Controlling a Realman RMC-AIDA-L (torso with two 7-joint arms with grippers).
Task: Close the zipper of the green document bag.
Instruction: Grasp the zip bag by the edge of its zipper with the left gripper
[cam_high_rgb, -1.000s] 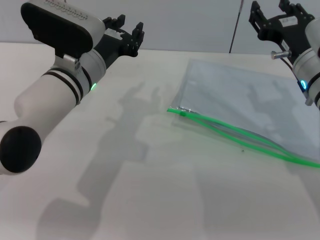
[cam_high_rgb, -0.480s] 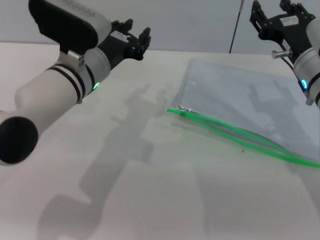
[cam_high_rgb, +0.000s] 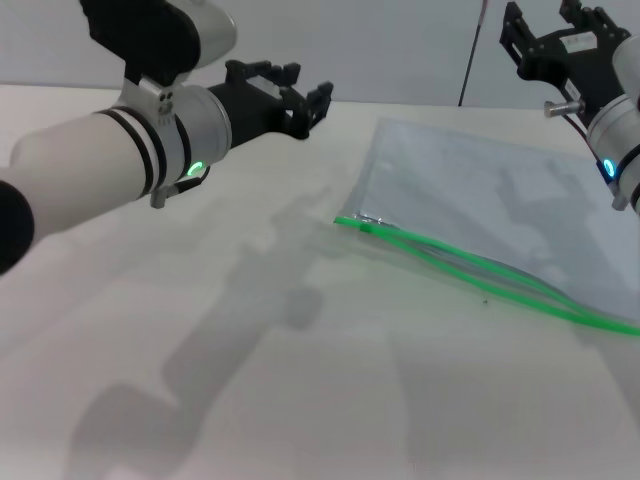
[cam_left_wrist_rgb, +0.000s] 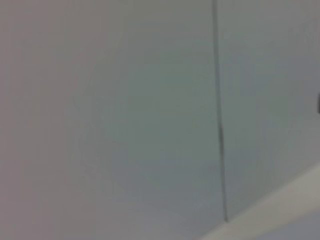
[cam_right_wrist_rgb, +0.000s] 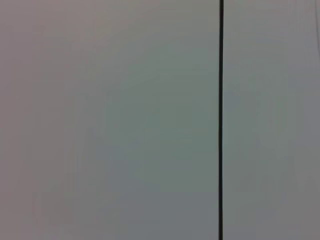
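The green document bag (cam_high_rgb: 490, 215) lies flat on the table (cam_high_rgb: 250, 380), its zipper (cam_high_rgb: 480, 270) gaping along the near edge. The left gripper (cam_high_rgb: 300, 95) hovers open and empty, just left of it. The right gripper (cam_high_rgb: 555, 30) is raised beyond the bag, open, holding nothing.

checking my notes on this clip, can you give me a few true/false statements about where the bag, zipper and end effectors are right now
1. The green document bag lies flat on the table. True.
2. The zipper is fully closed. False: its two green strips gape apart along the middle.
3. The left end effector is gripping the zipper. False: it hangs in the air beside the bag, fingers open, holding nothing.
4. The right end effector is raised above the bag's far side. True.
5. The zipper runs along the bag's far edge. False: it edges the near side.
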